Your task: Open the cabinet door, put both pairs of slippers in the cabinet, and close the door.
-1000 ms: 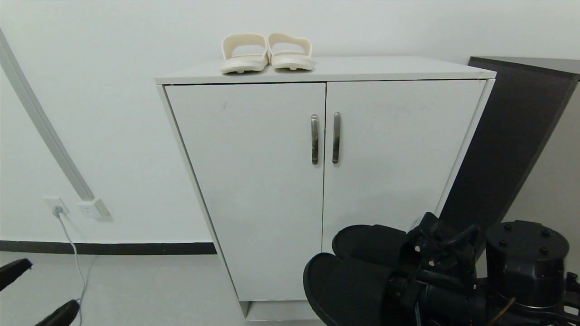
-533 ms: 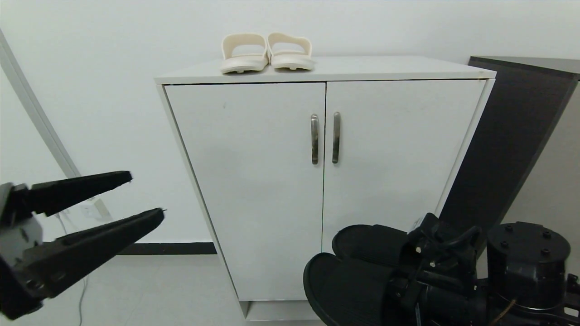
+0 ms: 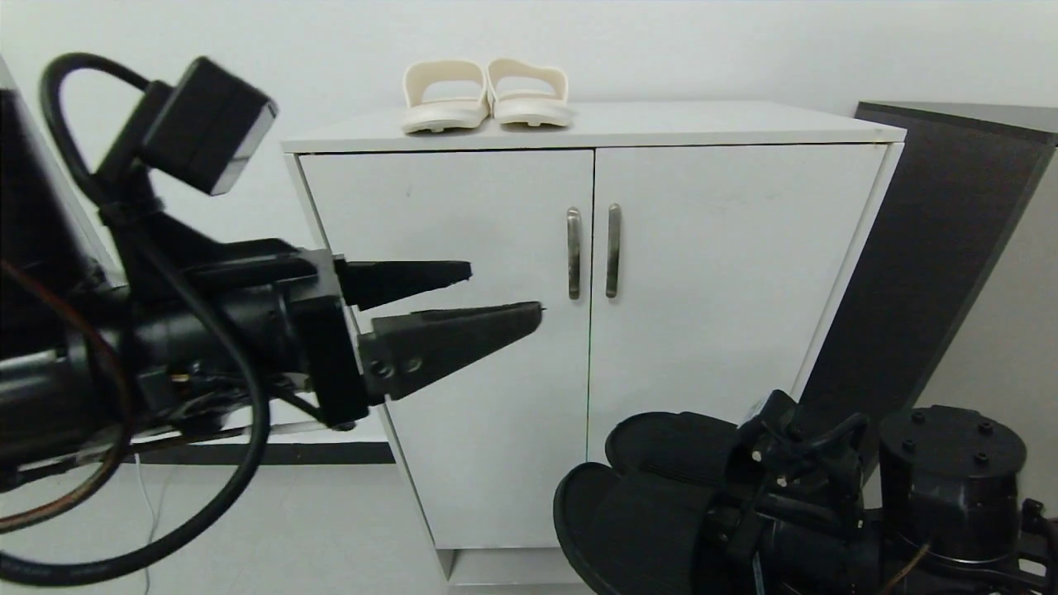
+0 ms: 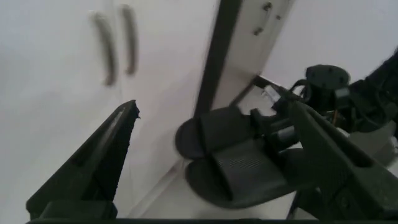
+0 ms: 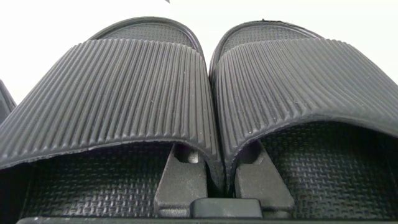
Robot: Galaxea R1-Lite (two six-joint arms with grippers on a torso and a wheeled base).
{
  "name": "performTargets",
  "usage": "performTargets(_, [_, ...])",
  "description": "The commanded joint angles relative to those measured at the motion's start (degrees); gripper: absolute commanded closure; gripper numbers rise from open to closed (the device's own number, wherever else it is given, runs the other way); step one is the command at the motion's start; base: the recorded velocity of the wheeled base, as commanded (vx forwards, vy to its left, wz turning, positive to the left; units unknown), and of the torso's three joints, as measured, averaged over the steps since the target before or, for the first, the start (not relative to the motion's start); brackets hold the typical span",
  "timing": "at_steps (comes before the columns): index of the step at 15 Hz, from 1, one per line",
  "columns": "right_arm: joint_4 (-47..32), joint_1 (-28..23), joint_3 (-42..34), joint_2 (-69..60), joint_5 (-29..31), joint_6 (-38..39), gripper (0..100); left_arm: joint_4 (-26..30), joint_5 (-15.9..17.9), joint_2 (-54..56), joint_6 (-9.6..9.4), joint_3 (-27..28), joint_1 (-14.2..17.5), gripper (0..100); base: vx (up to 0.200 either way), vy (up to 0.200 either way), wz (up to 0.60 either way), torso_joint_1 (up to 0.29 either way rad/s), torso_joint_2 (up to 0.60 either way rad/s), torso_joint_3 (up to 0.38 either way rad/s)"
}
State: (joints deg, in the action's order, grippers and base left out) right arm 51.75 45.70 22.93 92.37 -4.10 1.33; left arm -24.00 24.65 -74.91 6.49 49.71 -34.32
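Note:
The white cabinet [image 3: 463, 397] stands with both doors closed; its two metal handles [image 3: 593, 251] meet at the middle. A cream pair of slippers [image 3: 486, 95] rests on its top. My left gripper [image 3: 504, 289] is open in front of the left door, its tips just left of the handles [image 4: 117, 51] and apart from them. Low at the right, my right gripper [image 3: 756, 483] is shut on the black pair of slippers [image 3: 653, 487], held side by side. Its fingers [image 5: 183, 183] pinch the slippers' inner edges under the ribbed straps [image 5: 124, 93]. The black slippers [image 4: 230, 165] also lie beyond my left gripper [image 4: 211, 115].
A dark tall panel [image 3: 934, 248] stands against the cabinet's right side. A black baseboard [image 3: 273, 453] runs along the white wall at the left, above grey floor [image 3: 314, 537].
My left arm has risen from the lower left and swung right, bringing its open fingers up near the door handles. The right arm and black slippers have barely moved.

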Motion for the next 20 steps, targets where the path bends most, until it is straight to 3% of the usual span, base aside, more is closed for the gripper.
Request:
performTargets(1, [0.0,-0.1,0.0,0.2,0.0,0.0,100,-0.8,-0.7,-7.0,1.69,4.9,-4.0,0,0.000,0.000,0.00,0.000,0.00,0.000])
performTargets(2, [0.0,-0.1,0.0,0.2,-0.1,0.0,100,-1.0,-1.6,-8.8,2.83,7.0,-5.1,0,0.000,0.000,0.00,0.000,0.00,0.000])
performTargets(4, [0.0,-0.1,0.0,0.2,-0.1,0.0,100,-0.9,-2.5,-10.7,2.92,8.6,-5.8,0,0.000,0.000,0.00,0.000,0.00,0.000])
performTargets(8, [0.7,-0.1,-0.1,0.2,0.0,0.0,100,-1.0,-0.4,-17.0,3.09,13.4,-7.3,0,0.000,0.000,0.00,0.000,0.00,0.000])
performTargets(10, [0.8,-0.1,-0.2,0.2,0.1,-0.1,100,-1.1,1.8,-20.8,6.87,17.0,-7.2,0,0.000,0.000,0.00,0.000,0.00,0.000])
performTargets(12, [0.8,-0.1,-0.3,0.1,0.1,-0.1,100,-2.5,4.8,-22.6,8.54,18.0,-6.6,0,0.000,0.000,0.00,0.000,0.00,0.000])
performTargets(13, [0.8,-0.1,-0.3,0.2,0.1,-0.1,100,-3.7,4.6,-23.8,8.81,18.1,-6.0,0,0.000,0.000,0.00,0.000,0.00,0.000])
performTargets(20, [0.8,-0.1,-0.3,0.8,0.3,-0.1,100,-5.0,-4.2,-30.2,9.33,24.3,-3.9,0,0.000,0.000,0.00,0.000,0.00,0.000])
